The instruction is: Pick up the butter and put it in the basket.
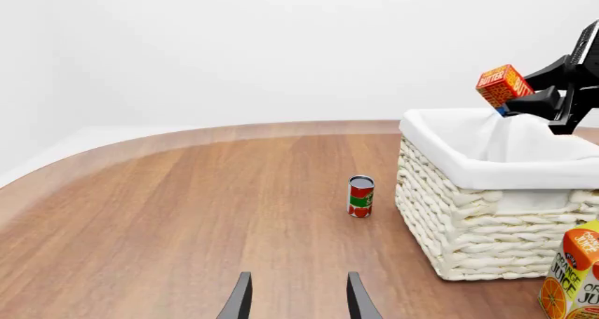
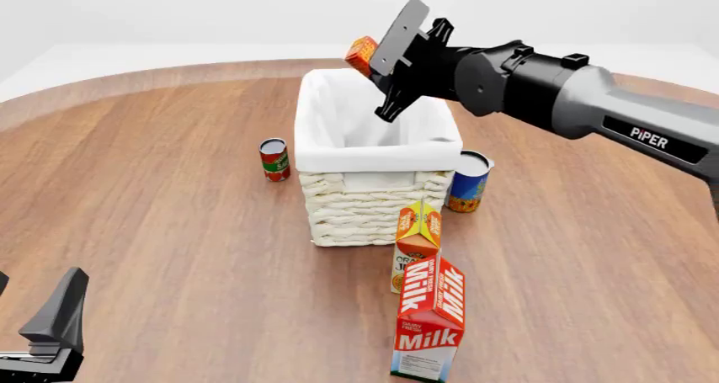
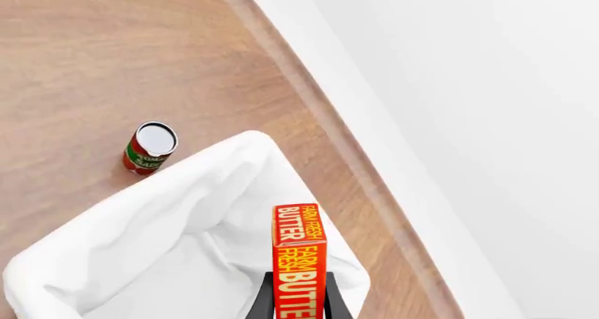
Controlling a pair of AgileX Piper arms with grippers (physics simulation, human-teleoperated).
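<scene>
— What do our jaws hold? 
— Our right gripper [image 3: 297, 301] is clamped narrow on the butter [image 3: 299, 259], carried in the air above the basket [image 2: 376, 199], over its 12 o'clock rim in the front view. Our left gripper [image 1: 297, 298] idles with jaws parted, holding nothing, low near 7 o'clock. 
— Which step are we on? 
— We judge it the carry, nearly over the drop. 
— And next? 
— We should bring the box toward 6 o'clock until it hangs squarely over the white liner, then part the jaws. The tomato can [image 2: 274, 159] sits at the basket's 9 o'clock, clear of us.
</scene>
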